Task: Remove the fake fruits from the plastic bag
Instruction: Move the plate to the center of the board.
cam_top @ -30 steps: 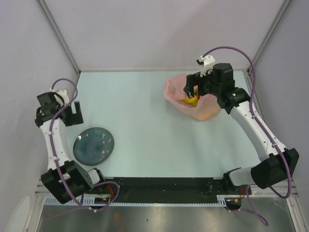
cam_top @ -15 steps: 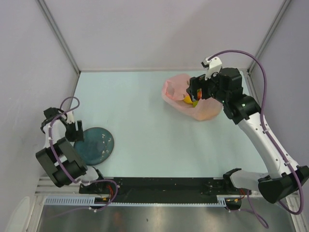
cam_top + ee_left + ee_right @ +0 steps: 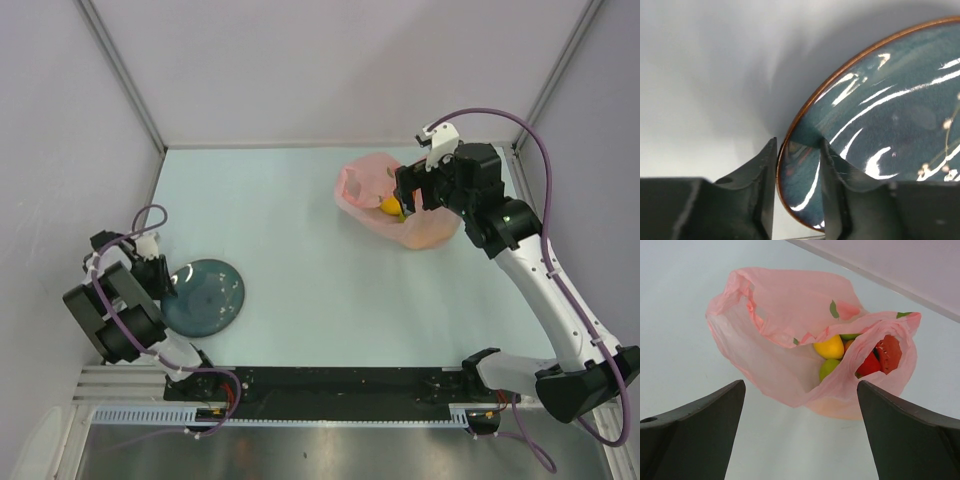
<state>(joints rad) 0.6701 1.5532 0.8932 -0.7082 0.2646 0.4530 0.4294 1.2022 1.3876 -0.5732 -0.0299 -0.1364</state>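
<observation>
We see a pale table (image 3: 300, 220) from above, with a crumpled pink plastic bag (image 3: 430, 228) lying at its far right. The right gripper (image 3: 404, 198) hangs high, well short of the bag's mouth, with its jaws spread wide and nothing between them. From the right wrist we look down into the opening, where the fake fruits (image 3: 829, 347) sit inside the bag: a yellow fruit on top, a green fruit (image 3: 828, 368) just below it, and a red fruit (image 3: 869, 365) beside them, half under the thin film. At the near left, the left gripper (image 3: 798, 145) straddles the rim of a dark blue plate (image 3: 890, 115), one finger outside the rim and one over the glaze. Its jaws stand narrow, and we cannot tell whether they actually pinch the rim. We judge the step in hand to be closing the left jaws on the plate's rim. To take a first fruit well, we would bring the right jaws straight down over the yellow fruit, which lies most exposed, and keep both fingers inside the mouth so they close on the fruit and not on loose plastic. The bag looks light, so it may lift along with the fruit.
</observation>
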